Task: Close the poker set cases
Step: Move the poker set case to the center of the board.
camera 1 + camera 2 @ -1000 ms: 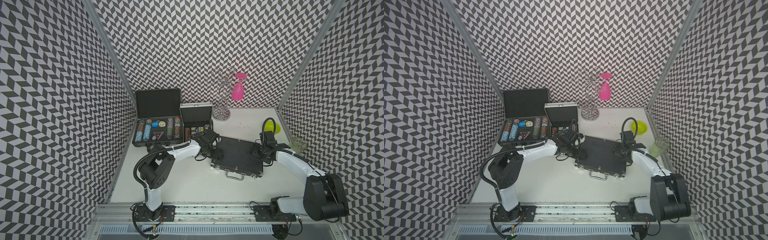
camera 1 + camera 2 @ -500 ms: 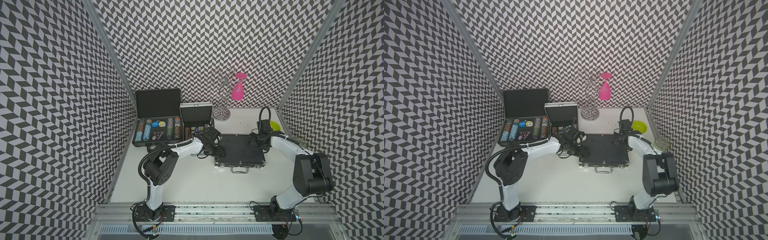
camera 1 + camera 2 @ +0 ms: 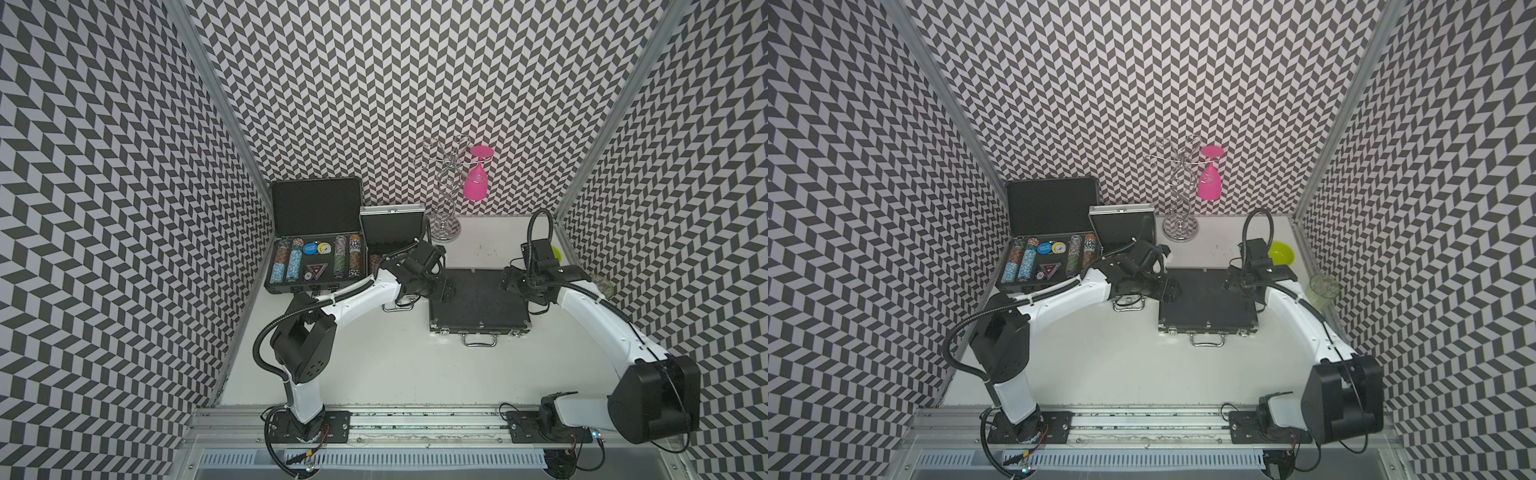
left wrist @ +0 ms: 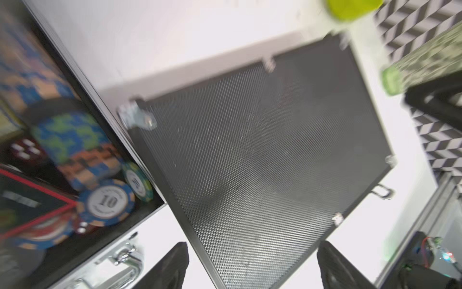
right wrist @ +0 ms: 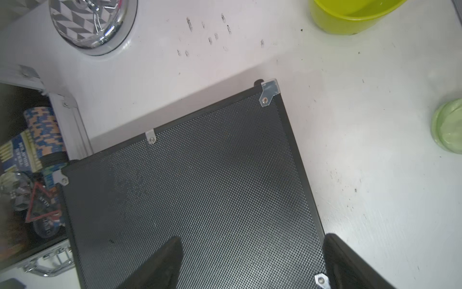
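Shut case [image 3: 478,303] is lying mid bench [image 3: 374,365]; big open case [image 3: 316,208] and small open case [image 3: 392,230] are sitting at 10 o'clock. Left fingers [image 4: 175,265] and right fingers [image 5: 160,265] are hanging spread, empty. I'm worrying about lids slamming, chips [image 3: 291,262] scattering.

Both top views: taken from high above the near edge of the table [image 3: 374,365], looking down and forward, far enough off to hold both arms and the closed case [image 3: 478,303], fields nearly equal. Left wrist view: taken from close above, looking past the left fingers [image 4: 175,265] onto the case lid just beyond the fingertips, open chip case [image 4: 82,80] off to one side of them. Right wrist view: equally close, looking past the right fingers [image 5: 160,267] onto the same lid, lime bowl [image 5: 350,20] well beyond the fingertips.
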